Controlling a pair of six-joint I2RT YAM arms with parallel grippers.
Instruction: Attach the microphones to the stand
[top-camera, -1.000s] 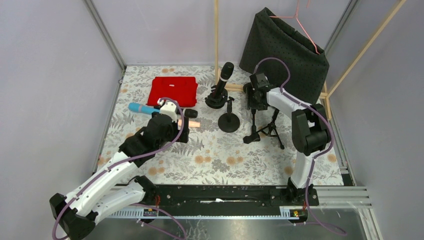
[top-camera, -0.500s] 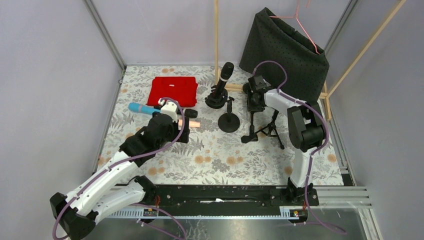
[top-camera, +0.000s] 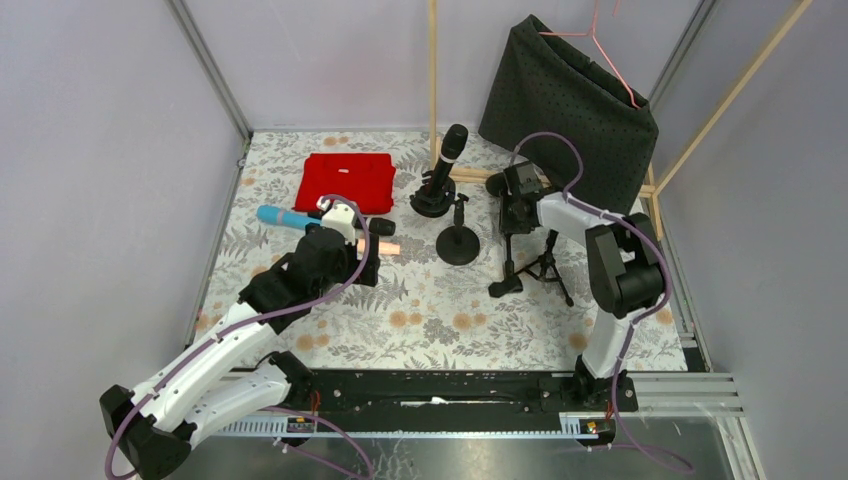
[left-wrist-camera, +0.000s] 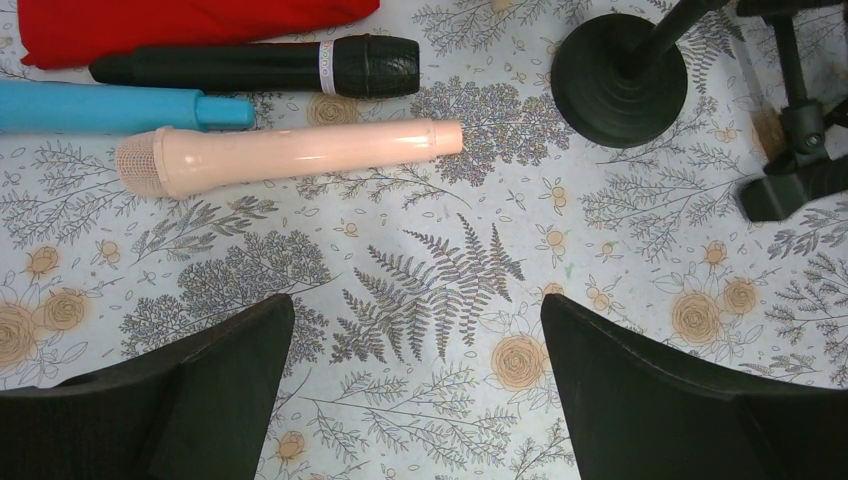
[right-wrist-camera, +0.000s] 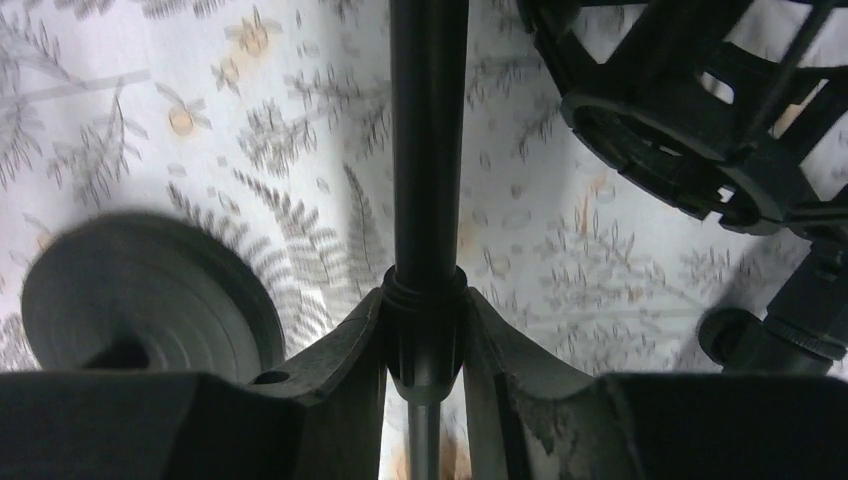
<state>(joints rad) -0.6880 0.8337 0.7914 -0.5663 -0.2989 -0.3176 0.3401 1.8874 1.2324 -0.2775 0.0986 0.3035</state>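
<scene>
Snugly around tripod pole (right-wrist-camera: 428, 150); right tool (right-wrist-camera: 425, 335)

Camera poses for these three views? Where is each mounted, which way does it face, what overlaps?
Top: fixed above and behind the bases, looking down at the table; left arm and right arm show.
Left wrist: on the left arm, facing down at the pink microphone; open left tool frames the bottom.
Right wrist: on the right arm, looking along the stand pole; right tool clamped around it.
Shared: both wrist views catch the round stand base.
</scene>
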